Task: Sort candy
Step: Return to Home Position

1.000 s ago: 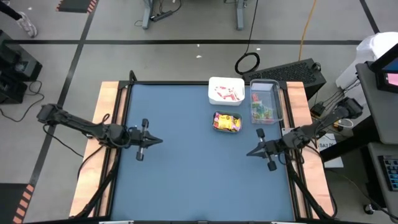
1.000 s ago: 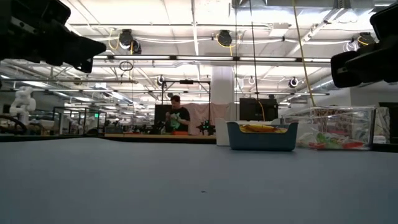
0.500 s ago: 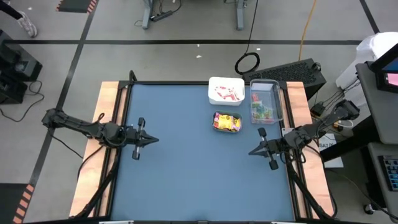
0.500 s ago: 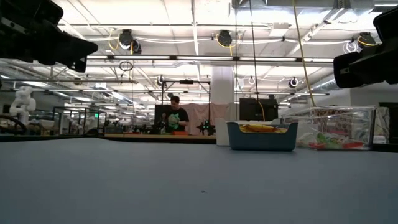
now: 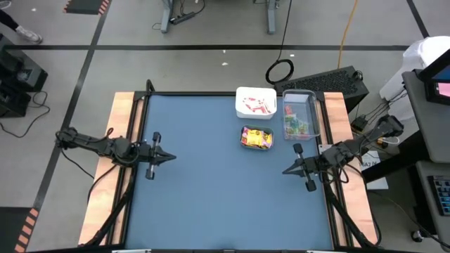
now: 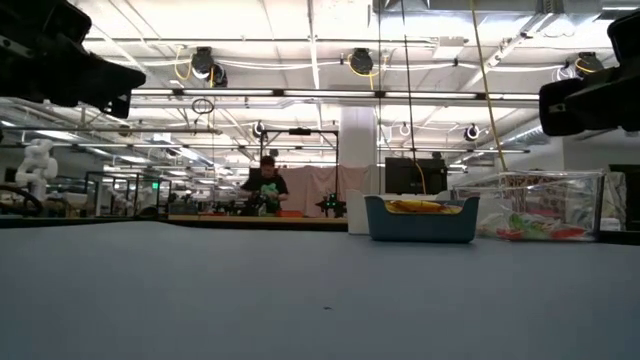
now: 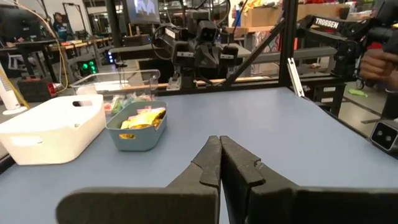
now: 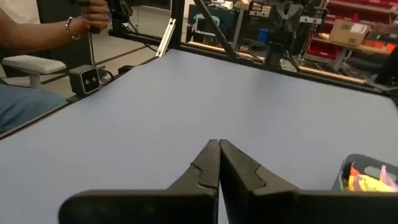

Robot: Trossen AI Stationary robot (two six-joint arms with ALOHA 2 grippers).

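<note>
- Counter point(image 5: 211, 204): a blue surface with wooden side strips. It is seen from above, with one arm at each side edge.
- Left end effector point(image 5: 169, 159): it sits over the counter's left margin, about halfway along its depth, and points toward the middle. In the left wrist view its two dark fingers point(image 7: 208, 163) are pressed together along their whole length, clenched with nothing between them.
- Right end effector point(image 5: 285, 171): it sits at the right margin, just nearer than the clear container, and points inward. In the right wrist view its fingers point(image 8: 208, 163) are likewise clenched and grasp no object.
- Candy, sorted into three containers grouped near the far edge of the counter, from about the middle to the right:
  - pink-white sticks point(image 5: 254, 105) lie in the white container point(image 5: 240, 93);
  - yellow packets point(image 5: 257, 139) lie in the teal container point(image 5: 243, 138), which is just in front of the white one;
  - red and green pieces point(image 5: 295, 126) lie in the clear container point(image 5: 316, 112), beside the other two (individual pieces are too small to count).
- Low view: both arms hang above the counter surface at the upper corners. A person point(image 6: 265, 185) stands far back in the room.
- Right wrist view: a person's hand point(image 8: 93, 12) shows beyond the counter's edge.
</note>
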